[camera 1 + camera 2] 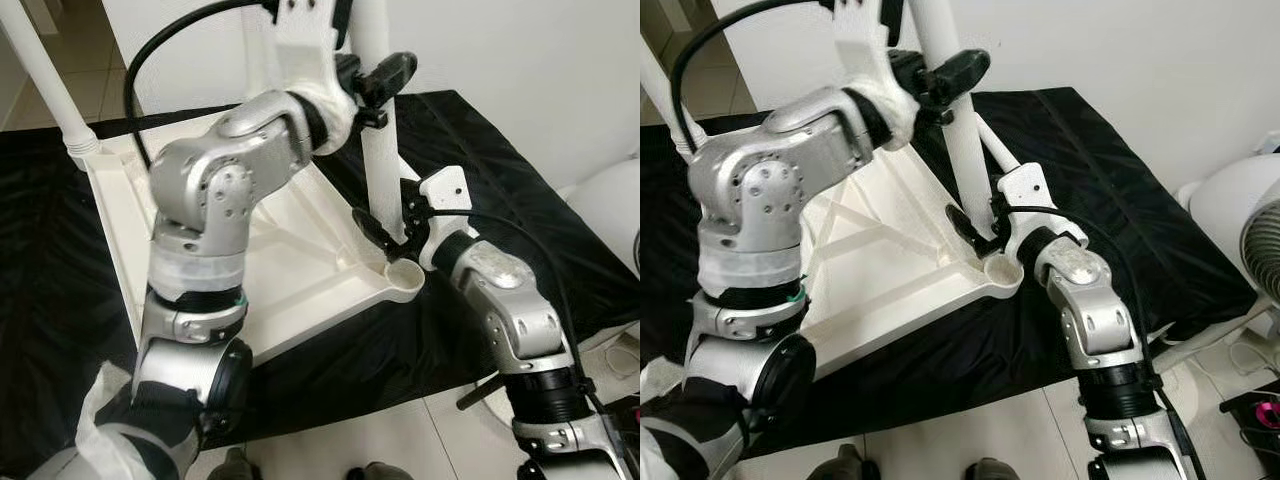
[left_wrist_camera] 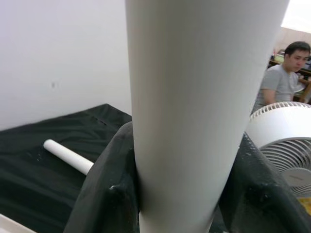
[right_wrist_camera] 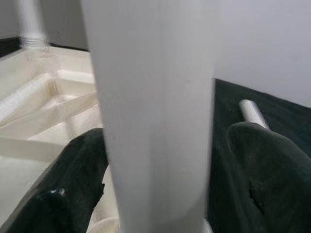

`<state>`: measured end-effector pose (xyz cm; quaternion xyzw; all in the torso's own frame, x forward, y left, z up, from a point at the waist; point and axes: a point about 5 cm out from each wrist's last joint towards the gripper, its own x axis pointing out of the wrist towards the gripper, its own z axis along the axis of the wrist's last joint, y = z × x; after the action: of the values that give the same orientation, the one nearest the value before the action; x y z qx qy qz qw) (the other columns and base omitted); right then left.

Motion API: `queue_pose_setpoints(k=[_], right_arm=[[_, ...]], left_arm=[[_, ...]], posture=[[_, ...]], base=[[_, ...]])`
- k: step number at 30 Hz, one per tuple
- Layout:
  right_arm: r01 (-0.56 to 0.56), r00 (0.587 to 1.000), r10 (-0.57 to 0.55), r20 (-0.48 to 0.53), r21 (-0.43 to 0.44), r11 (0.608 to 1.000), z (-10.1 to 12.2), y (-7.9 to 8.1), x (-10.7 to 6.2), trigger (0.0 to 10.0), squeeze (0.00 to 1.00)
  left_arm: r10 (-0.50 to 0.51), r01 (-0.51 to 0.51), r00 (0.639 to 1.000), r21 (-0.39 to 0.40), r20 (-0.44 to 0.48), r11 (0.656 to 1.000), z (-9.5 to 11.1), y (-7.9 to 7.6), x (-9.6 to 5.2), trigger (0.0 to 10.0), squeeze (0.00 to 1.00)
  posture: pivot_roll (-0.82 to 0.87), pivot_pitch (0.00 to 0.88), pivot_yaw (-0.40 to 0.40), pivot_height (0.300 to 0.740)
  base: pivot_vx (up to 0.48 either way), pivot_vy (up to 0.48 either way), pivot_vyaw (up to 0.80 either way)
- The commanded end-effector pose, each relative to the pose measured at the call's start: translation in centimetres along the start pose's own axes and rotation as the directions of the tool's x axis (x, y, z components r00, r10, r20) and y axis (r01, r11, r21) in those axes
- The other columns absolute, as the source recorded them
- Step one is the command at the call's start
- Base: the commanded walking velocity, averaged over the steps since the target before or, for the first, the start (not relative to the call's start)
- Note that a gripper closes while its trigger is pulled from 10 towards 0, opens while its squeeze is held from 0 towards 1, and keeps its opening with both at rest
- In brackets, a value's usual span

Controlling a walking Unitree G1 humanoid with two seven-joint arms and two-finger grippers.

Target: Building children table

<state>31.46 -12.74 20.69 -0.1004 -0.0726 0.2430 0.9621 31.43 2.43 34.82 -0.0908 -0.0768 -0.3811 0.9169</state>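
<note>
Left end effector [image 1: 385, 88] high, right end effector [image 1: 392, 228] low around leg [image 1: 380, 165].

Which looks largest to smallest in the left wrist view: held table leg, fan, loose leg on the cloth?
1. Held table leg, though it is nearest the camera, clamped in the left hand.
2. Fan, cut off by the frame.
3. Loose leg on the black cloth.

We see silver arms, left arm [image 1: 215, 190] with visible screws and black joint bands, right arm [image 1: 510, 310] similar; black cables, white wrist brackets, long black fingers [image 1: 372, 228].
</note>
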Motion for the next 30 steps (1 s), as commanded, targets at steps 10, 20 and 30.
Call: queue_pose_setpoints(k=[10,20,30], right_arm=[[0.293,0.956,-0.293,0.031,0.002,0.956,0.4,0.3,3.5,10.0,0.00],[0.440,0.896,-0.436,0.082,-0.030,0.898,0.3,0.7,5.4,10.0,0.00],[0.478,0.876,-0.476,0.081,-0.002,0.878,0.0,1.3,6.2,10.0,0.00]], left_arm=[[0.165,-0.165,0.986,-0.011,0.015,0.986,0.9,-0.2,3.4,10.0,0.00],[0.188,-0.188,0.981,-0.009,0.047,0.982,1.6,-0.4,4.6,10.0,0.00],[0.197,-0.197,0.978,-0.011,0.062,0.980,1.8,-0.5,5.0,10.0,0.00]], posture=[[-0.09,0.000,0.013,0.740],[-0.07,0.000,-0.005,0.740],[-0.07,0.000,-0.009,0.740]], base=[[0.000,0.000,0.00],[0.000,0.000,0.00],[0.000,0.000,0.00]])
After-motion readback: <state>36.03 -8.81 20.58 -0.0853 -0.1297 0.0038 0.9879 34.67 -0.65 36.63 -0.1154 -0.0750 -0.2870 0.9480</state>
